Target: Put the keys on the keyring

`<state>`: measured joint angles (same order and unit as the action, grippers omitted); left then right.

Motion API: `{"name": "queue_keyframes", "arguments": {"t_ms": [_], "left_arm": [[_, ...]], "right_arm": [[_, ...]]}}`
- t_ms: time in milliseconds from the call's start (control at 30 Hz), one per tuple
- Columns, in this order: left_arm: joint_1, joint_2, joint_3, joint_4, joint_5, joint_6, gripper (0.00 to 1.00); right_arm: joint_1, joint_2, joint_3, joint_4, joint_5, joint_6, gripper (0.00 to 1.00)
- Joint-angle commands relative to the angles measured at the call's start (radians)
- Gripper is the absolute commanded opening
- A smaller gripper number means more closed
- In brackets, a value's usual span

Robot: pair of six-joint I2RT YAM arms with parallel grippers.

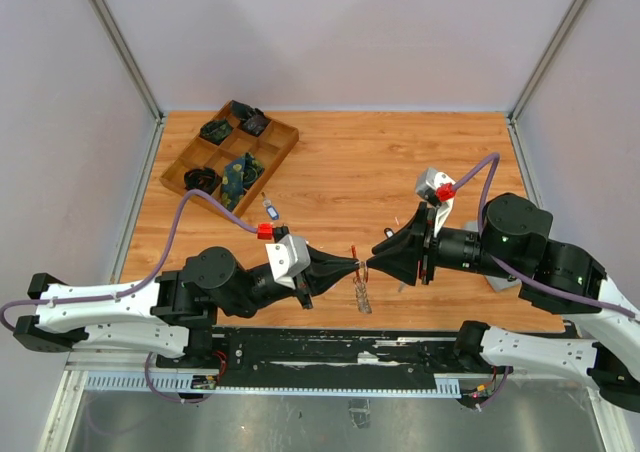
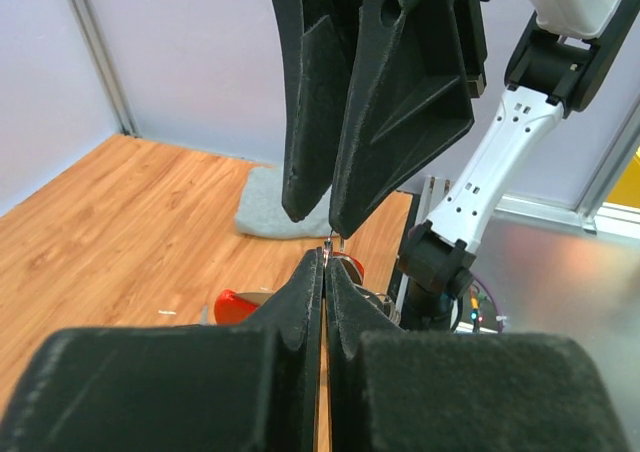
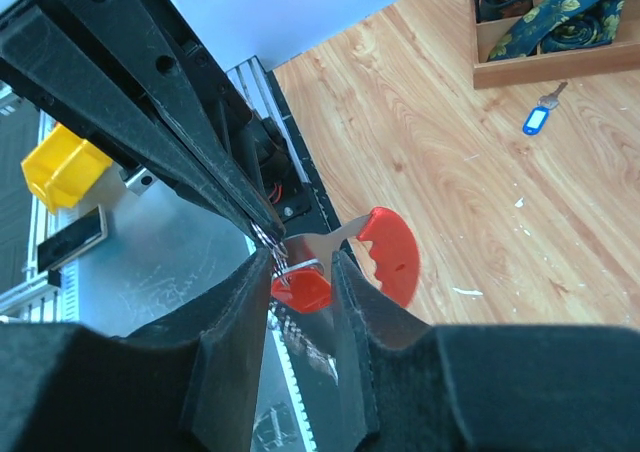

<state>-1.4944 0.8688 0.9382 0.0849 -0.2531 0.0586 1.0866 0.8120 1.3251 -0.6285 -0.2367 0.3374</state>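
My left gripper and right gripper meet tip to tip above the table's near edge. The keyring hangs between them: its glittery strap dangles below and its curved red plastic part sticks out to the side. In the left wrist view my left gripper is shut on the keyring's thin metal loop. In the right wrist view my right gripper is still partly open, right against the loop. The yellow key is out of view.
A wooden compartment tray with dark items stands at the back left, also in the right wrist view. A blue key tag lies beside it. A grey cloth lies on the table under the right arm.
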Motion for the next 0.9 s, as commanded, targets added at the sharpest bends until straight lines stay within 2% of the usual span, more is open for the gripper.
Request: {"name": "queue_keyframes", "arguments": {"t_ms": [0,267,367,533,867], "left_arm": [[0.003,-0.02,0.0,0.073,-0.017,-0.005,0.01],[0.003,-0.02,0.001,0.076,-0.016,-0.004,0.01],[0.002,-0.02,0.001,0.077,-0.015,-0.004,0.01],[0.003,-0.026,-0.001,0.08,-0.017,-0.003,0.01],[0.003,-0.03,-0.004,0.084,-0.02,-0.001,0.01]], "right_arm": [[0.019,-0.011,-0.014,0.084,0.002,0.077,0.3],[0.019,-0.007,-0.018,0.083,-0.022,0.082,0.18],[0.019,-0.008,-0.02,0.076,-0.023,0.085,0.19],[0.019,-0.01,-0.025,0.069,-0.031,0.087,0.25],[0.019,-0.014,-0.027,0.075,-0.048,0.089,0.04]]}}
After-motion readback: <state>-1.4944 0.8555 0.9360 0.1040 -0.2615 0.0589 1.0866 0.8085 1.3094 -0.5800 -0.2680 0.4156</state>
